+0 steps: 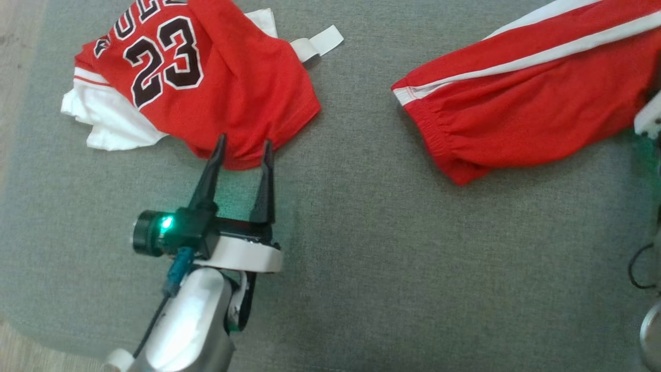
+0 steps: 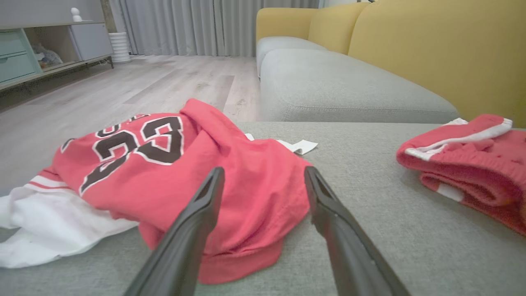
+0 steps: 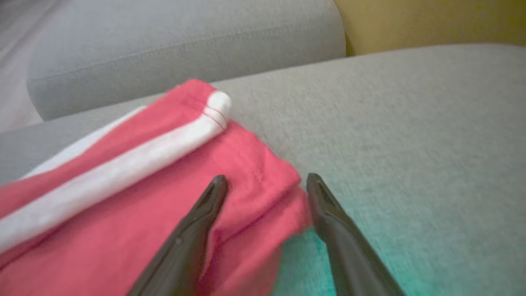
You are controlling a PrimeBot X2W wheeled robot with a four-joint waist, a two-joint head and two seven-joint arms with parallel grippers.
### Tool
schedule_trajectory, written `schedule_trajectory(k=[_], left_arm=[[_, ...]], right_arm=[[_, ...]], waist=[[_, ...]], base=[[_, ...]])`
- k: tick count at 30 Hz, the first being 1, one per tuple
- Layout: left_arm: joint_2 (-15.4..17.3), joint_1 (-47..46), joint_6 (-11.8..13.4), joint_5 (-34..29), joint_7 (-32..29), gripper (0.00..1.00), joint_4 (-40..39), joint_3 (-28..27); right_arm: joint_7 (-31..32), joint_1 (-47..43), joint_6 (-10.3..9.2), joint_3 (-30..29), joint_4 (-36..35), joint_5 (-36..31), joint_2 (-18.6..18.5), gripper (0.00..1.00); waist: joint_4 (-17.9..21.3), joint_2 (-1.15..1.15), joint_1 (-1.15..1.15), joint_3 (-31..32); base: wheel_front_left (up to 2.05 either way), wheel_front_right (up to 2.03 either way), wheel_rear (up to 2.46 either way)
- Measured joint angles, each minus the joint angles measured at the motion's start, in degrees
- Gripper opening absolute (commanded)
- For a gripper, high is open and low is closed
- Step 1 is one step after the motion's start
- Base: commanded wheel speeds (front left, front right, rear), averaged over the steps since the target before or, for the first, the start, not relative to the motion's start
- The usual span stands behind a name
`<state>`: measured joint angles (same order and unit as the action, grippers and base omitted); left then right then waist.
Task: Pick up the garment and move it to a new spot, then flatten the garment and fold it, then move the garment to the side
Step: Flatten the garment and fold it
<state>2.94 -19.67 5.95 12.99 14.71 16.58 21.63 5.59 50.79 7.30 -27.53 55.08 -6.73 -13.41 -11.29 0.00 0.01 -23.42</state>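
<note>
A crumpled red jersey with a black "23" and white trim lies at the far left of the grey cushion. My left gripper stands open at its near hem, one finger on each side of the hem's fold, with nothing pinched. At the far right lies a second red garment, shorts with white side stripes. Open too, my right gripper has its fingertips astride the shorts' corner. A pale part of my right arm shows at the right edge of the head view.
White fabric sticks out from under the jersey's left side, close to the cushion's left edge. A wide bare strip of grey cushion separates the two garments. Beyond are another grey seat, a yellow sofa back and a wooden floor.
</note>
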Motion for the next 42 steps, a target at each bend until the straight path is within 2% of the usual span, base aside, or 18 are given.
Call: schedule_trajectory(k=[4,8,9,10,15,24,31,42], left_arm=[[-0.01,-0.04,-0.46,-0.07,0.00,1.00,-0.01,-2.30],[0.03,-0.10,-0.94,-1.07,0.00,1.00,-0.01,-3.50],[0.03,-0.10,-0.98,-1.24,0.00,1.00,-0.01,-3.64],[0.02,-0.10,-0.99,-1.49,0.00,1.00,-0.02,-3.90],[0.01,-0.12,-1.42,-1.92,0.00,1.00,-0.01,-4.95],[-0.09,0.27,-1.93,-1.97,0.00,1.00,0.98,-5.93],[-0.14,2.83,-2.34,-2.38,0.00,1.00,1.32,-6.87],[-0.16,5.12,-2.43,-2.42,0.00,1.00,1.45,-7.09]], right_arm=[[0.13,0.58,0.00,-2.63,3.24,-2.97,-0.10,1.00],[0.12,2.78,-0.01,-1.75,6.56,-3.44,0.21,1.00],[-0.29,3.17,-0.01,-0.92,7.28,-3.36,0.29,0.71],[-0.74,3.57,-0.01,-0.26,7.99,-3.15,0.40,0.00],[-4.60,4.13,-0.01,2.22,10.67,-0.75,0.60,0.00],[-11.28,1.13,-0.01,2.47,13.99,5.33,0.07,0.00],[-14.78,-5.81,-0.01,0.91,13.83,10.00,-0.59,0.00],[-15.70,-14.88,-0.01,-0.79,9.44,14.21,-1.18,0.00]], waist=[[-0.10,0.00,-0.01,0.09],[0.26,0.00,-0.01,0.19],[0.41,0.00,-0.01,0.19],[0.56,0.00,-0.01,0.17],[1.27,0.00,-0.01,0.33],[3.46,0.00,-0.01,3.90],[5.97,0.00,-0.02,7.72],[9.31,0.00,-0.02,10.96]], base=[[0.00,0.00,0.00],[0.00,0.00,0.00],[0.00,0.00,0.00],[0.00,0.00,0.00],[0.00,0.00,0.00],[0.00,0.00,0.00],[0.00,0.00,0.00],[0.00,0.00,0.00]])
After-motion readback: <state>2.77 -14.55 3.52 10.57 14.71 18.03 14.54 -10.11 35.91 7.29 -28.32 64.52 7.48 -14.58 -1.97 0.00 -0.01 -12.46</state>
